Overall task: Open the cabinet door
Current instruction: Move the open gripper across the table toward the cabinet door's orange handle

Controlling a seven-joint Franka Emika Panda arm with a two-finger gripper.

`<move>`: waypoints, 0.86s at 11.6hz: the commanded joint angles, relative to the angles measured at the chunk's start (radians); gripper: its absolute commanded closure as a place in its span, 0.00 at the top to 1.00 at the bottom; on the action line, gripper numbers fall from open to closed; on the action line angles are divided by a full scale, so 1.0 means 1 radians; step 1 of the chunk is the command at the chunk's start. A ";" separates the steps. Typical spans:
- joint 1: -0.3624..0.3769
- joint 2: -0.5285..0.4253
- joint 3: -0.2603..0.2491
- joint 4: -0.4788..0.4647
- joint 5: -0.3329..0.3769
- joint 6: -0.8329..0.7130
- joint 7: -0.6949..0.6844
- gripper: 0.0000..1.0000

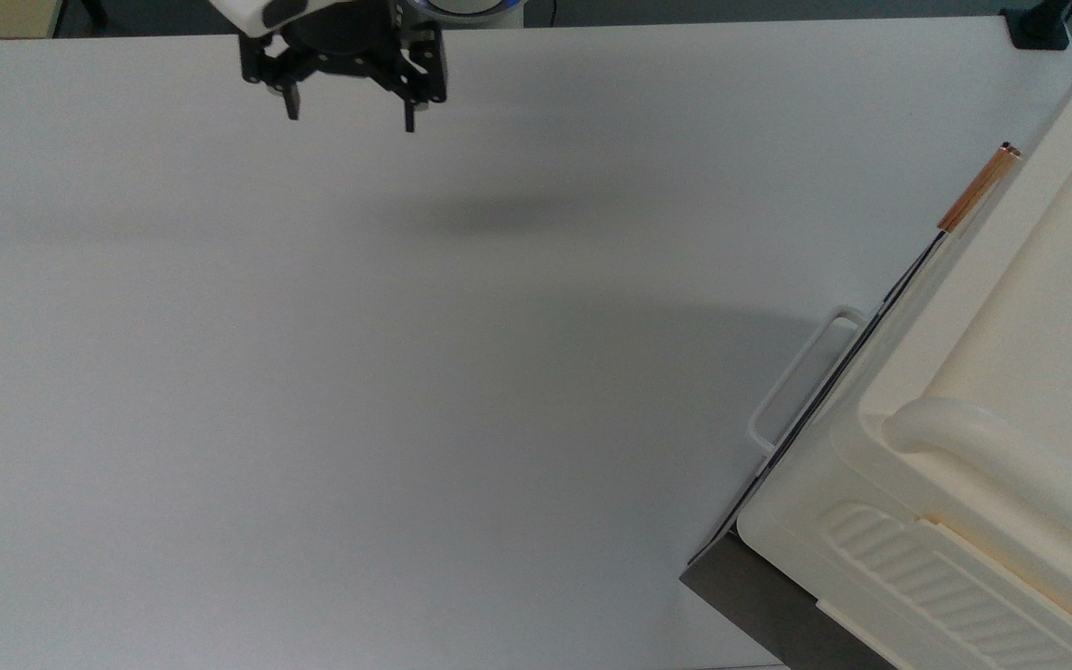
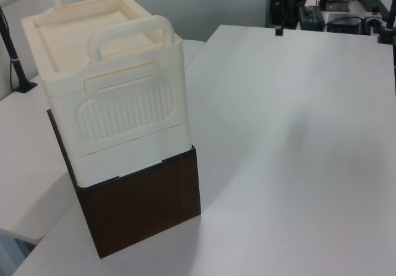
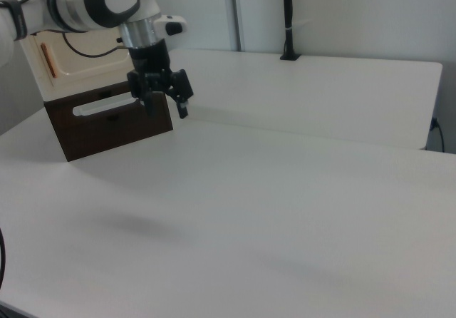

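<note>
White table; cabinet door half-hidden.

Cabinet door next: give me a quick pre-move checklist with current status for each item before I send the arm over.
1. Gripper open: ok, fingers spread apart in the top view.
2. Gripper empty: ok, nothing between the fingers.
3. Cabinet door state: shut, by the top view; not yet opened.
4. Copper handle visible and unobstructed: ok, bare at the top view's right.
5. Path across the table from the gripper to the handle: ok, nothing lies on it.
6. Gripper at the handle: not ok, it hangs near the top view's upper edge, far from the cabinet.
</note>
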 commanded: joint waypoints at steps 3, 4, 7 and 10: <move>0.192 -0.002 -0.002 -0.003 0.147 0.088 -0.048 1.00; 0.217 -0.002 0.003 -0.001 0.162 0.091 -0.071 1.00; 0.318 -0.001 -0.003 0.028 0.219 0.186 -0.108 0.83; 0.445 0.070 -0.009 0.084 0.191 0.295 -0.097 0.73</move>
